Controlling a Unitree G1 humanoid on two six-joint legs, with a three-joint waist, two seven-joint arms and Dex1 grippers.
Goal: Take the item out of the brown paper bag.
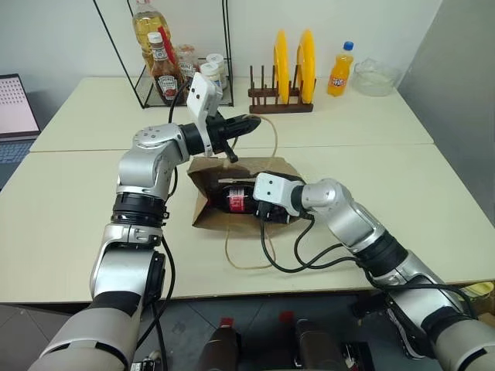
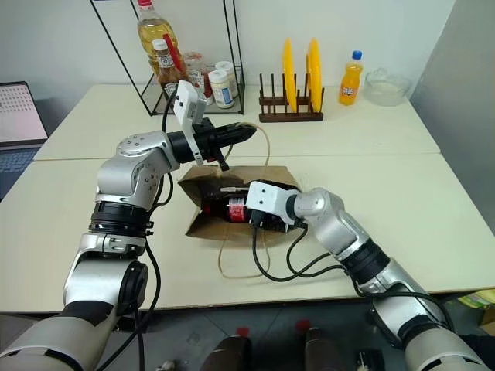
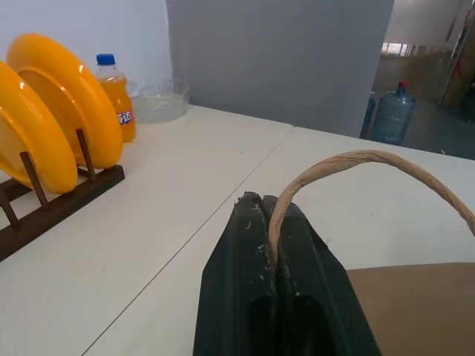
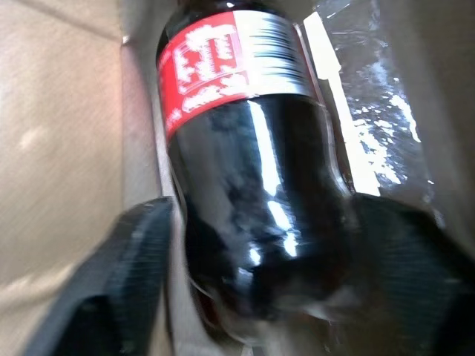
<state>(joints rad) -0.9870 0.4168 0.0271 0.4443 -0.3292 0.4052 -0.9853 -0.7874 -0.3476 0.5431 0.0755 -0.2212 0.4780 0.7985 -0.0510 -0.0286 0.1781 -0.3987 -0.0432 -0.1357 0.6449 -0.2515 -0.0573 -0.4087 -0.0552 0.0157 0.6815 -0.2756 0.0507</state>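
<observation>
We held the brown paper bag (image 1: pixel 232 202) open on its side, our left gripper (image 3: pixel 276 222) pinched shut on a cord handle (image 3: pixel 371 159), while our right gripper (image 4: pixel 260 245) straddled the item (image 4: pixel 249 148), a small dark bottle lying inside, fingers apart. Closing squarely and pulling straight out seemed wisest. Around us: cream tables (image 1: pixel 371 131), yellow plates (image 1: pixel 294 54), a laptop (image 1: pixel 15 104).
</observation>
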